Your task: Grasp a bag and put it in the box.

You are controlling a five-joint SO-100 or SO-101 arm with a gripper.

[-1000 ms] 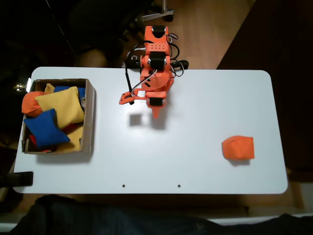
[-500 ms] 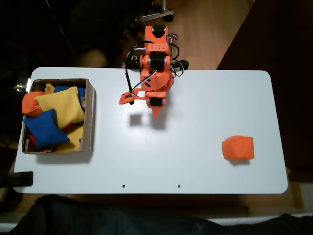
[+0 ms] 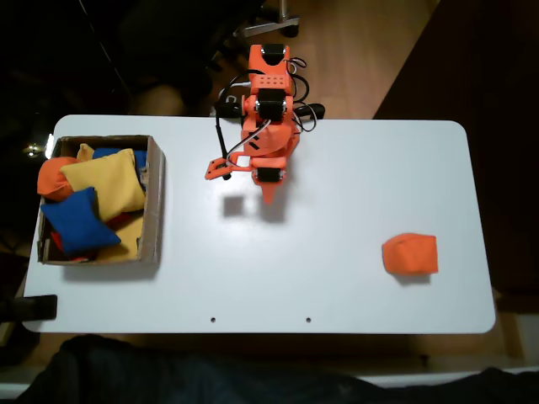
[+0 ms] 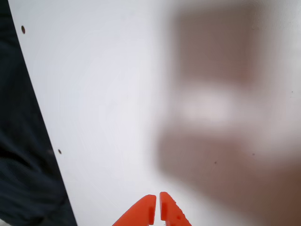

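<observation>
With nothing grasped yet, the jaws (image 4: 156, 201) are sitting closed over bare surface (image 3: 337, 168), needing to open and reach the bag (image 3: 410, 253) lying well apart from them, opposite the box (image 3: 154, 202).

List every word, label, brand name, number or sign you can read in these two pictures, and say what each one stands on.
None: no readable text in either view.
The cardboard box, the bean bags in it, the orange bag, the white table and the orange arm with its tool carry no visible writing; the wrist view is partly blurred.
</observation>
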